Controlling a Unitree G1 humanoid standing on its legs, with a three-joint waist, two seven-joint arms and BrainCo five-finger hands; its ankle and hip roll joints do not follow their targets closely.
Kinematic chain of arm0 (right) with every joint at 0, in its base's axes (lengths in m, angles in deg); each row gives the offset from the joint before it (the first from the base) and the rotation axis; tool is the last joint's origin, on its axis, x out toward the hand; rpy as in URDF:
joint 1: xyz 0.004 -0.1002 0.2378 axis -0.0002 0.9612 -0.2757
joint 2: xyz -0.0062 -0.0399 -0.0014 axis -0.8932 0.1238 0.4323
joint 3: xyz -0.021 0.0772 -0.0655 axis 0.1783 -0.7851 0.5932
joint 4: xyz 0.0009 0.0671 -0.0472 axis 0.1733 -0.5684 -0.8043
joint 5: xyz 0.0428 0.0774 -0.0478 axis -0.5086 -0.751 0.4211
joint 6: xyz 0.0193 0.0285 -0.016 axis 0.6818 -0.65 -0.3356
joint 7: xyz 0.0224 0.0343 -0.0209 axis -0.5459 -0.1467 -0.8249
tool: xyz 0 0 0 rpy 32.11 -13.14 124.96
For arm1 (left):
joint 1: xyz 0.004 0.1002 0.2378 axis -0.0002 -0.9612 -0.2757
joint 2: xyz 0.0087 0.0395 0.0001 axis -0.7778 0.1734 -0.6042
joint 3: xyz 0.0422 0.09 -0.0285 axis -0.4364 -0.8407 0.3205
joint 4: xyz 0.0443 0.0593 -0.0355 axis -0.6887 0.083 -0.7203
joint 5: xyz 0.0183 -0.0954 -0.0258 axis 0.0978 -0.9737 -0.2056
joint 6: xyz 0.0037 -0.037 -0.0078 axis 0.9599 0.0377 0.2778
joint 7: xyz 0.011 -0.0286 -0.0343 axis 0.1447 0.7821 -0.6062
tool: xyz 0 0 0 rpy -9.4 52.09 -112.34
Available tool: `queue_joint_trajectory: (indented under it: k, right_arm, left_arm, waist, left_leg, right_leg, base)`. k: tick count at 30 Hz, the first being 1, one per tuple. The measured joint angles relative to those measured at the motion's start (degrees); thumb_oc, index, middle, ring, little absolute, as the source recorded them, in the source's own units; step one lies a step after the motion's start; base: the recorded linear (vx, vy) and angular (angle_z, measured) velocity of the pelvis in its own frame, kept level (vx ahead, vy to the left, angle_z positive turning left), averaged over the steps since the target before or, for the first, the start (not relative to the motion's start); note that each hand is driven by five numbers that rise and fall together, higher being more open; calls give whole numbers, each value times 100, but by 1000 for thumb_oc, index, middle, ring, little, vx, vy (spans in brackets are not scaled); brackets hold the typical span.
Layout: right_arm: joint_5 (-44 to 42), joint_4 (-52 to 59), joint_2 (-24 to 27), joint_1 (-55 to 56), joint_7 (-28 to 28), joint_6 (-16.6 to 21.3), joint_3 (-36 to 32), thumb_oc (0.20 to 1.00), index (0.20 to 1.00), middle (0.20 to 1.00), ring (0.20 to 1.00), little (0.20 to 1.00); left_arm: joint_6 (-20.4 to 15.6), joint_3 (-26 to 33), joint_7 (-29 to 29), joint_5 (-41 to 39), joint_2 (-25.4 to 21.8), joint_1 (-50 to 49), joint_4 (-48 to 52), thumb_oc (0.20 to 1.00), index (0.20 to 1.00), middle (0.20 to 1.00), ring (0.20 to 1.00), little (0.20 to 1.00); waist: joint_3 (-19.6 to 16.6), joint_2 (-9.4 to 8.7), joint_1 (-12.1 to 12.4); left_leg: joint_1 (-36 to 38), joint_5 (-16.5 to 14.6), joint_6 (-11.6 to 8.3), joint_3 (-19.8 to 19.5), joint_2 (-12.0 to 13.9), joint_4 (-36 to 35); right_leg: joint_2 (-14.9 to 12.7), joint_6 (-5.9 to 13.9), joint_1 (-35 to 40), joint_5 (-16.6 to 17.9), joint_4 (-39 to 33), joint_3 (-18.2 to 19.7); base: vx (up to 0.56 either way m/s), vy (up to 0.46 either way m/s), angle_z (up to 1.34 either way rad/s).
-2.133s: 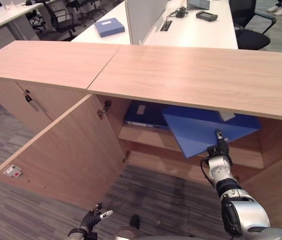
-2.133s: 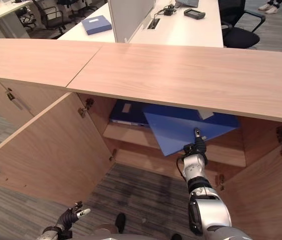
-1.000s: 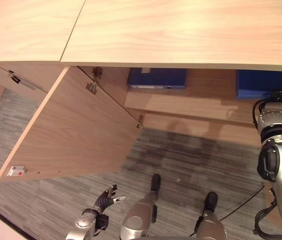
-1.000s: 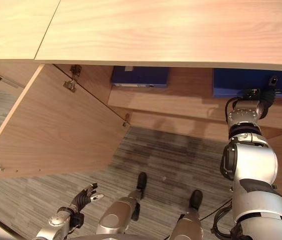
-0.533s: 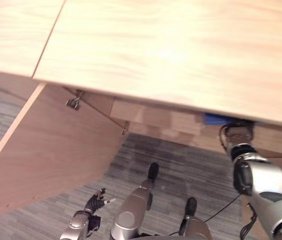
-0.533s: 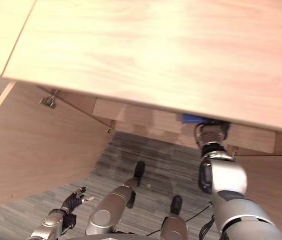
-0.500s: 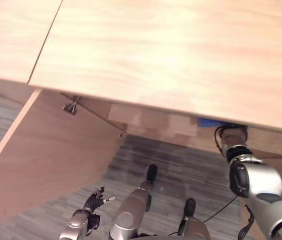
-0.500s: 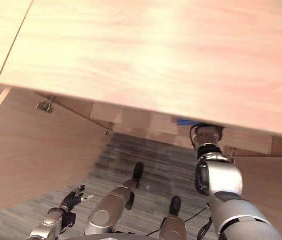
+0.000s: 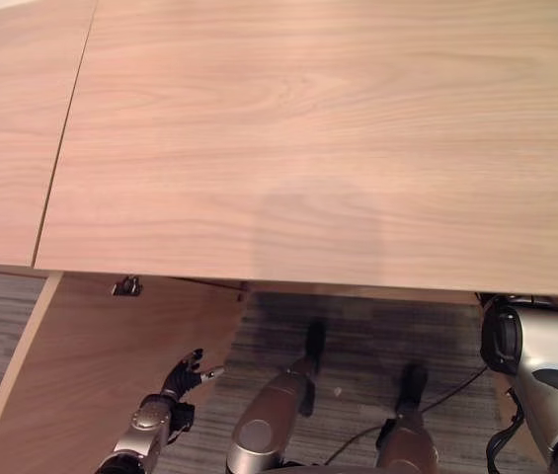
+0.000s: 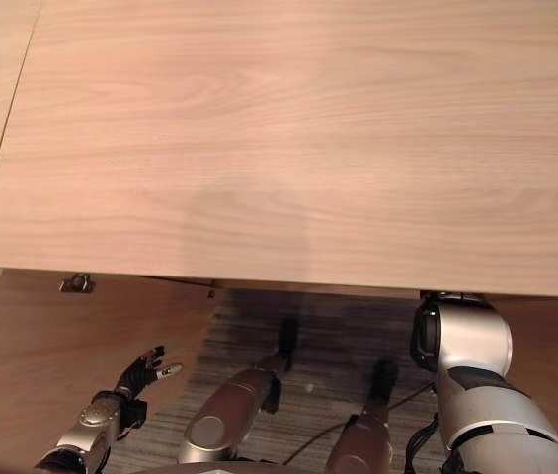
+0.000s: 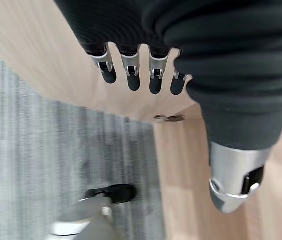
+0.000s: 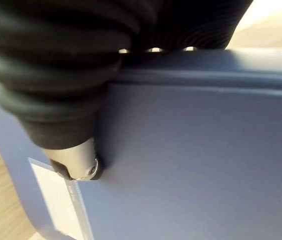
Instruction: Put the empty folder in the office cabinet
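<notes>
The blue folder [image 12: 195, 160] with a white label [image 12: 56, 200] shows close up in the right wrist view. My right hand [image 12: 78, 162] has its thumb pressed on the folder's face while its fingers pass over the top edge to the far side, pinching it. In the eye views my right arm [image 9: 540, 346] reaches in under the cabinet top [image 9: 308, 148], which hides that hand and the folder. My left hand [image 9: 182, 375] hangs low at the left with straight fingers [image 11: 131, 70], holding nothing, in front of the open cabinet door [image 9: 81, 375].
The light wood cabinet top spans both eye views, with a seam [image 9: 61, 148] to the neighbouring unit on the left. A metal hinge [image 9: 126, 287] sits under its front edge. Grey striped carpet [image 9: 358, 336] lies below, in front of the cabinet.
The camera has swung closer over the cabinet, so the top now covers the shelf and the folder. My right forearm has slipped out of sight under the top. The left hand stays low.
</notes>
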Motion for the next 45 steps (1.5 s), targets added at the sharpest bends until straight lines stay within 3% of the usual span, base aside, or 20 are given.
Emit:
queue_joint_trajectory:
  k: [1,2,4,13,19,22,27,32,35,45]
  right_arm:
    - [-18,-6,20,-1,20,-11,-24,200,200,200,200,200]
    - [-104,-19,23,4,24,42,-65,200,200,200,200,200]
    - [-141,-20,7,57,17,43,-75,200,200,200,200,200]
    - [-176,-20,156,351,10,52,-181,200,200,200,200,200]
    - [-174,-19,156,390,-57,59,-177,200,200,200,200,200]
    - [-174,-29,214,392,-116,57,-26,200,200,200,200,200]
    - [-221,-2,378,-107,-89,113,-26,200,200,200,200,200]
    - [-223,-10,430,-433,-33,130,-30,200,200,200,200,200]
    - [-231,-51,380,-719,151,221,-6,200,200,200,200,200]
    - [-230,-28,519,-1086,160,283,51,200,200,200,200,200]
  left_arm:
    - [-8,4,2,5,-18,-16,43,1000,1000,1000,1000,1000]
    - [6,-52,-5,4,81,-117,88,1000,1000,1000,1000,1000]
    - [55,-171,38,77,115,-341,92,1000,1000,1000,1000,1000]
    - [87,-169,149,224,223,-624,84,1000,1000,1000,1000,1000]
    - [136,-183,193,224,290,-734,92,1000,1000,1000,1000,1000]
    - [132,-209,216,219,295,-685,194,1000,1000,1000,1000,1000]
    - [128,-405,198,203,264,-438,271,1000,1000,1000,1000,1000]
    - [130,-413,205,113,246,-441,399,1000,1000,1000,1000,1000]
    - [112,-536,209,110,118,-446,719,1000,1000,1000,1000,1000]
    - [112,-598,197,-99,25,-428,1011,1000,1000,1000,1000,1000]
  waist:
    - [-15,-121,16]
    - [-50,-57,17]
    - [-84,7,90]
    - [-209,215,72]
    - [-383,490,82]
    - [-371,557,76]
    - [229,657,88]
    - [549,724,101]
    - [537,707,81]
    - [517,734,75]
  left_leg:
    - [-2,-5,-37,-85,-113,-19]
    - [-52,8,-157,-166,-36,-33]
    - [-53,27,-252,-157,108,-71]
    - [145,177,-407,-323,215,-322]
    - [154,187,-477,-414,229,-456]
    - [-113,179,-486,-436,269,-215]
    - [-737,41,-524,-544,296,410]
    - [-1106,-23,-578,-585,229,774]
    - [-1499,-295,-628,-617,235,1169]
    - [-2096,-351,-693,-598,242,1596]
  right_leg:
    - [-32,-44,2,81,-3,86]
    - [51,-124,-42,362,27,124]
    - [202,-195,-39,412,-16,101]
    - [356,-279,191,441,-150,-112]
    - [377,-300,171,399,-146,-161]
    - [396,-321,-130,228,165,-142]
    - [292,-491,-1144,-508,1802,-68]
    - [130,-607,-1808,-982,2870,59]
    - [96,-722,-2311,-1380,3593,207]
    - [77,-949,-3040,-1616,4418,372]
  base:
    - [47,-16,75]
    - [40,-19,48]
    - [38,-25,7]
    - [17,-52,6]
    - [33,-60,5]
    - [5,-102,2]
    - [0,-60,13]
    - [39,-51,12]
    - [54,-52,15]
    - [4,-25,12]
